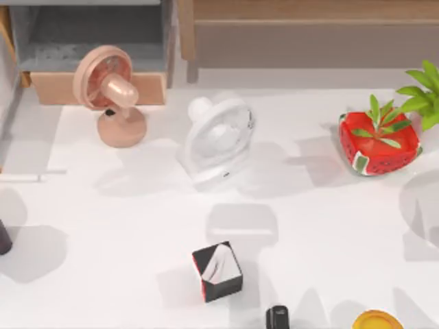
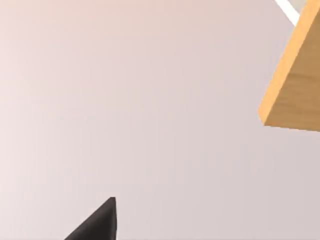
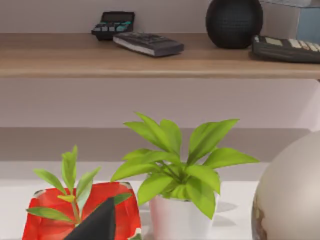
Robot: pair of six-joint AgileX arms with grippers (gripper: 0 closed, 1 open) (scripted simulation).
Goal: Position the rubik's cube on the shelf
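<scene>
Right claw: my right gripper (image 3: pixel 100 225) sits low over the right side of the tabletop, just in front of the red pot (image 3: pixel 80 212). I cannot tell whether it is apart or together.
Left claw: my left gripper (image 2: pixel 97 227) faces a bare wall beside a wooden edge (image 2: pixel 292 75). I cannot tell its state either.
Cube: I cannot tell where the rubik's cube is from these views, nor whether either claw holds it.
Nearest obstacles: the red pot, the white-potted plant (image 3: pixel 175 175) and a pale sphere (image 3: pixel 295 195) stand between my right claw and the shelf (image 3: pixel 100 62).
Shelf: it runs along the far edge of the tabletop, on the right. A calculator (image 3: pixel 114 23), a remote (image 3: pixel 147 43) and a black ball (image 3: pixel 234 22) already sit on the plank.
Risk, approach: I judge that a low, straight reach would clip the leaves or tip a pot.
Risk, placement: there is free plank left of the calculator, but setting down blind could shove the remote or leave the cube on the lip.
Risk, mix-up: the black box (image 1: pixel 217 271) near the front edge could be mistaken for the cube.
</scene>
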